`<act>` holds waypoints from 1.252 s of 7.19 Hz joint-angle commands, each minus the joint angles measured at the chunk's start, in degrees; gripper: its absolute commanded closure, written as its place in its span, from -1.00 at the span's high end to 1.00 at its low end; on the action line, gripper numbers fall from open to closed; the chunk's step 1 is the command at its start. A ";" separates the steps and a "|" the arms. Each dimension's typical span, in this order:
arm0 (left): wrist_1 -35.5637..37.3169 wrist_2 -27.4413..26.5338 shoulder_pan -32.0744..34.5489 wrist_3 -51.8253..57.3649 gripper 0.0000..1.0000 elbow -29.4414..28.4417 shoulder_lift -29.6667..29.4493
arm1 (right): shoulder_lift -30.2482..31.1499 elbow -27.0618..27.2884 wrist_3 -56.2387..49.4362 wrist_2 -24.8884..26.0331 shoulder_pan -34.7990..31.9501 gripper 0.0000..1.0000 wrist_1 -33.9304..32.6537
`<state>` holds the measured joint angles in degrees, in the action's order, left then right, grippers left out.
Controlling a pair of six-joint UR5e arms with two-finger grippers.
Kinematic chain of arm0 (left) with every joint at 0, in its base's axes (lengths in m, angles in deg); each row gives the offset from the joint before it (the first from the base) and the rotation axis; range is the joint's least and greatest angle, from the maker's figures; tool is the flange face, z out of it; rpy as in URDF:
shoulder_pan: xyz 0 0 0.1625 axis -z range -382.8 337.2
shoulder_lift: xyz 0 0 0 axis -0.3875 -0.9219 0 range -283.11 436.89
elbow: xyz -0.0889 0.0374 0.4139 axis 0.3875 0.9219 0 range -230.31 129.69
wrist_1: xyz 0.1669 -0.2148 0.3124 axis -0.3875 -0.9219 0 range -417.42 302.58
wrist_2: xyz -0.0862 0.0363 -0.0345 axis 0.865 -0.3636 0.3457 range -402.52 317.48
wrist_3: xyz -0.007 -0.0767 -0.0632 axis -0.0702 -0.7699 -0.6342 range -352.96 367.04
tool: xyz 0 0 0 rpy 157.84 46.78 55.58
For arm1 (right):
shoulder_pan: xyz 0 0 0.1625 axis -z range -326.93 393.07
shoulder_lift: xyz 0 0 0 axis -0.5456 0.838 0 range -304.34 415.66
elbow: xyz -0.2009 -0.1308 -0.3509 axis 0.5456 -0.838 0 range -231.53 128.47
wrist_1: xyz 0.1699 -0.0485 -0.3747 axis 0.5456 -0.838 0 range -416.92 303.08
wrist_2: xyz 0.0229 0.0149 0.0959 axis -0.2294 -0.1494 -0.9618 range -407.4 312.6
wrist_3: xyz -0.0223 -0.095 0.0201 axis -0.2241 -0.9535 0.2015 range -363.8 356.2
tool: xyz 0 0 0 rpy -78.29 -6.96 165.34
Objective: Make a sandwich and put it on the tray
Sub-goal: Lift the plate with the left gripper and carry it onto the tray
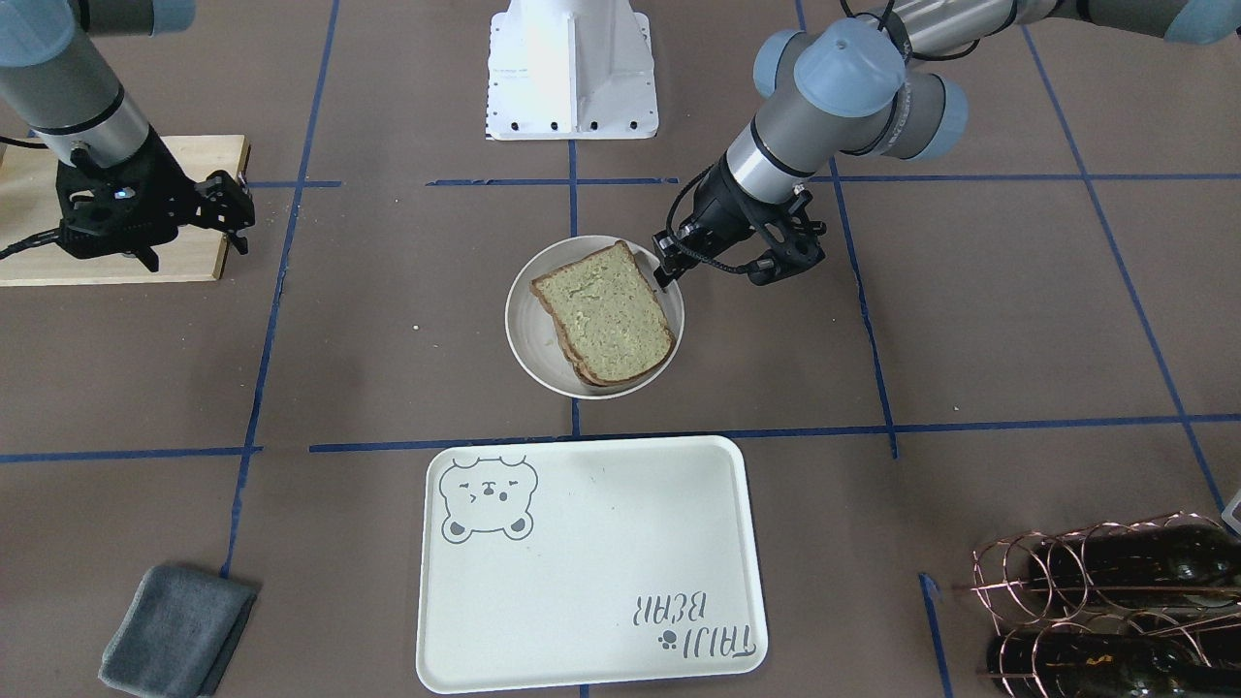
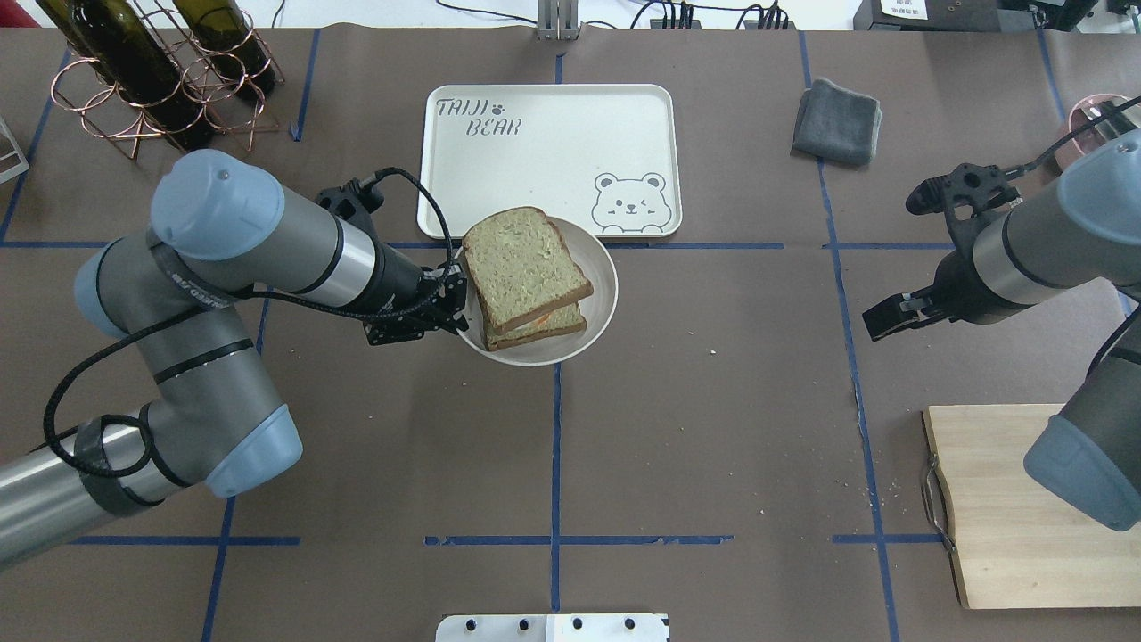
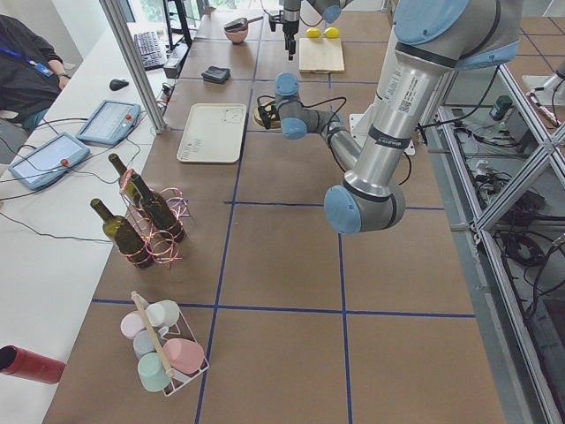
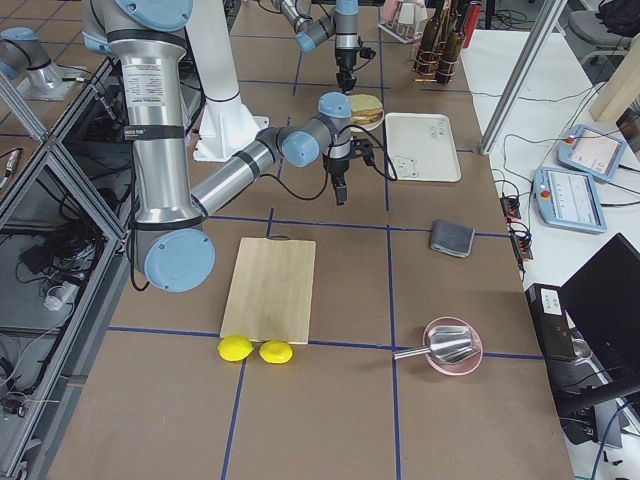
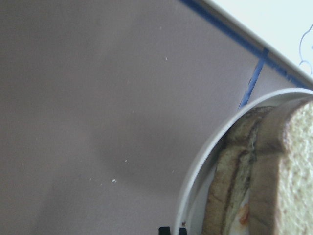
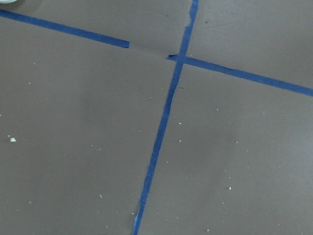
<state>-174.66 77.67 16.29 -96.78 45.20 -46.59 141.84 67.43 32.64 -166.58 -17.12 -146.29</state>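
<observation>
**Sandwich** (image 1: 606,315). Two bread slices stacked, a streak of orange showing between them. It sits on a plate (image 1: 524,354) near the tray (image 1: 591,543), off the tray's long edge on the robot's side. It is not yet on the tray. My guess is that it was built on the plate so it can be moved as one piece.

**Left gripper** (image 1: 667,269). At the plate's rim, on the side away from the tray. The jaws are nearly together. In the wrist view the rim runs straight into the narrow gap between the tips, so it appears to pinch the plate, though that view is cropped tight. It does not touch the bread. Holding the rim would spare the soft slices and keep the stack square.

**Right gripper** (image 1: 235,215). Well apart from the tray, off toward the robot's right end of the table. The jaws are spread wide with nothing between them. It hangs above the table, still moving.
</observation>
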 commanded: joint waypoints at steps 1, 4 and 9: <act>0.78 -0.05 3.35 -2.00 -1.00 -9.07 -7.45 | 0.31 -1.45 -3.21 -1.23 -3.15 1.00 -0.01; -7.96 -4.14 4.06 -12.08 -1.00 -24.62 -14.05 | 2.50 -2.58 -9.70 -5.76 -9.81 1.00 -0.10; -16.18 -10.23 2.05 -14.74 -1.00 -40.66 -20.13 | 3.30 -3.12 -12.09 -6.68 -11.69 1.00 -0.10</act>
<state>-189.44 68.62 19.26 -110.73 6.66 -66.18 145.11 64.37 20.59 -173.23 -28.80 -146.39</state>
